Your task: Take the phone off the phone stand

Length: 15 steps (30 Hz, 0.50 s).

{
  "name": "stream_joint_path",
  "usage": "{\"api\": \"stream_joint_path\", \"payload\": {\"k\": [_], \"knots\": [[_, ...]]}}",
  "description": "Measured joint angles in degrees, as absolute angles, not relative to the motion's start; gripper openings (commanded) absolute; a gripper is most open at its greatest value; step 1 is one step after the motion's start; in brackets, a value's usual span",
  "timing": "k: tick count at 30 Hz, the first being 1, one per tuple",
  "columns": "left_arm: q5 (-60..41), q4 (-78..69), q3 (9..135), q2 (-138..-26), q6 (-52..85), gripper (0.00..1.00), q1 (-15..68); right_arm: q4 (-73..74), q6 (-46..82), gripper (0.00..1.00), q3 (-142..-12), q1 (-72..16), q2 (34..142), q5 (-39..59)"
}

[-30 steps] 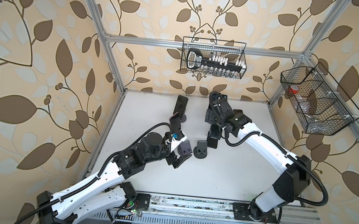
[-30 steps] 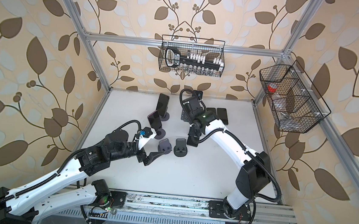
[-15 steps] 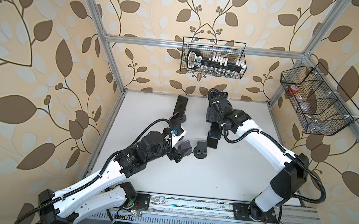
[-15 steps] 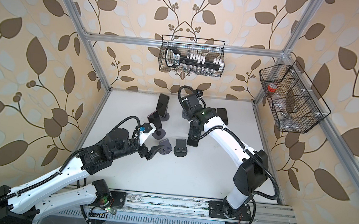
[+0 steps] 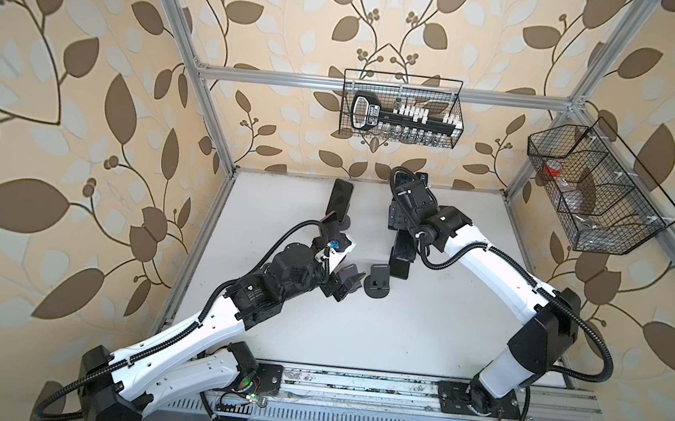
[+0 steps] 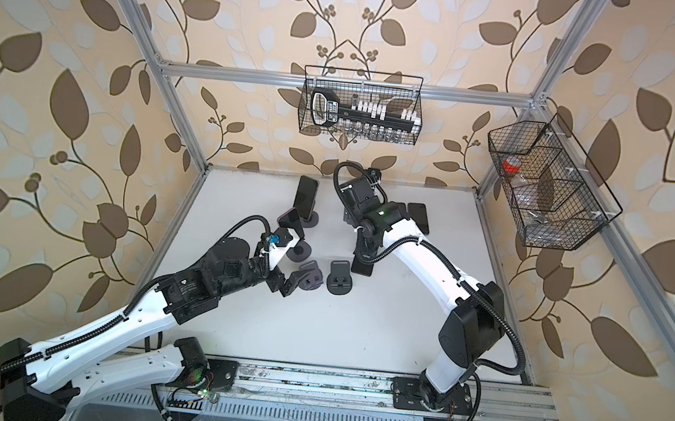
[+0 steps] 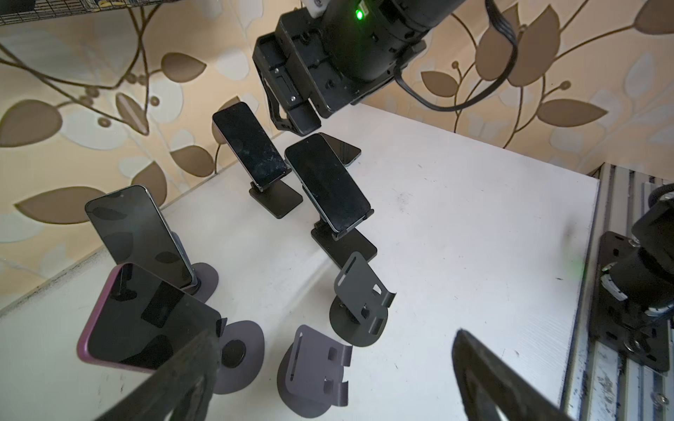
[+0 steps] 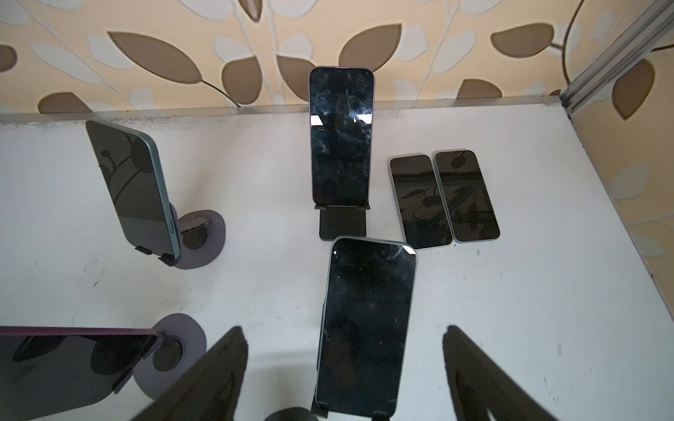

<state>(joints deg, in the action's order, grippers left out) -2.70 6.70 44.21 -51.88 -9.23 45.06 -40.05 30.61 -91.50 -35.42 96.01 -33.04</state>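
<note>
Left gripper: spread wide, empty, over an empty stand of bent dark sheet metal on a round base.

Centre: phone, glossy black glass with a greenish rim, leans on its stand, lower edge caught in two small lips.

Right gripper: jaws parted, still held well away from the phone, not touching.

Judgement: pinch the rim, not the slick glass, and lift along the lean to clear the lips. The stand may tip.

Right: two flat phones on the matte white table.
</note>
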Motion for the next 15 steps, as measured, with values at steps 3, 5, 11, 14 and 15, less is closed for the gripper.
{"api": "stream_joint_path", "payload": {"k": [3,5,11,14,15], "knots": [[-2.70,5.28,44.21,-53.82,-9.87,0.99,45.06,-40.10,30.44,0.90,-91.50,-35.59,96.01,-33.01],[-2.55,4.32,44.21,-55.09,-10.33,0.99,45.06,-40.12,30.15,0.91,-91.50,-35.68,96.01,-32.99],[-1.19,1.65,44.53,-59.48,-10.68,0.99,44.97,-40.01,29.06,0.94,-91.11,-35.79,95.96,-32.82],[-0.86,1.10,45.87,-62.26,-10.61,0.99,44.88,-39.94,28.34,0.92,-90.32,-35.79,95.85,-32.88],[-0.84,0.84,46.52,-63.24,-10.57,0.99,44.56,-39.97,28.14,0.92,-90.02,-35.79,95.72,-33.01]]}}
